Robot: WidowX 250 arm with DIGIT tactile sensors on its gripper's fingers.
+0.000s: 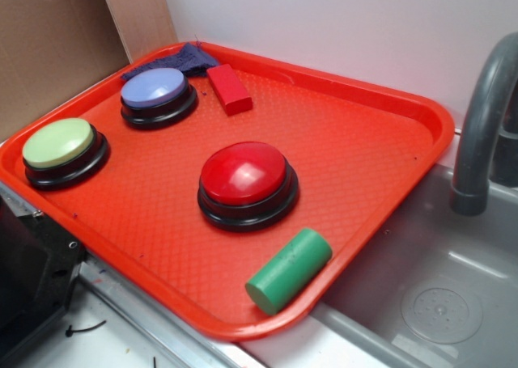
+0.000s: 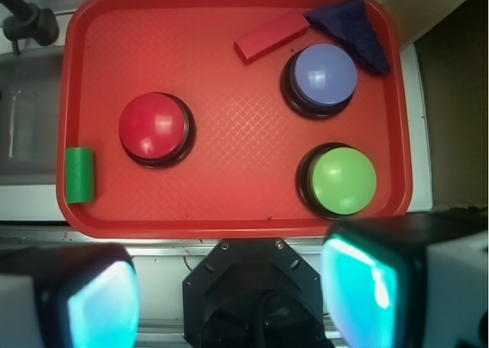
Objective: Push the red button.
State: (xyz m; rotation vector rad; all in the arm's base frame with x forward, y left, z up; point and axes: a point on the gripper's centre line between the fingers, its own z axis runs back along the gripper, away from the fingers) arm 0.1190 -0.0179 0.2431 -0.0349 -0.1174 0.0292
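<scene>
We find the large glossy red dome button on its black round base (image 1: 245, 178) standing near the middle of the orange-red textured plastic tray (image 1: 380, 158), untouched and with nothing resting on it; the task has not yet begun. In the wrist view the gripper (image 2: 229, 294) sits high above the near rim of the tray, its two pale fingers (image 2: 99, 302) spread wide apart and holding nothing, which we judge a ready pose rather than a pressing one. The exterior view does not show the arm at all. The red button has bare tray floor on every side: the green cylinder (image 1: 289, 269) lies near it by the tray rim, apart from the base, while the lavender dome button (image 1: 157, 93) and the pale green dome button (image 1: 61, 148) stand well apart. The small red rectangular block (image 1: 229, 88) and a dark blue cloth (image 1: 188, 59) lie at the far corner, clear of any approach. We judge a straight descent onto the dome unobstructed. The grey sink basin (image 1: 437, 295) and faucet (image 1: 481, 125) lie beyond the tray rim on the cylinder's side, outside the working path.
</scene>
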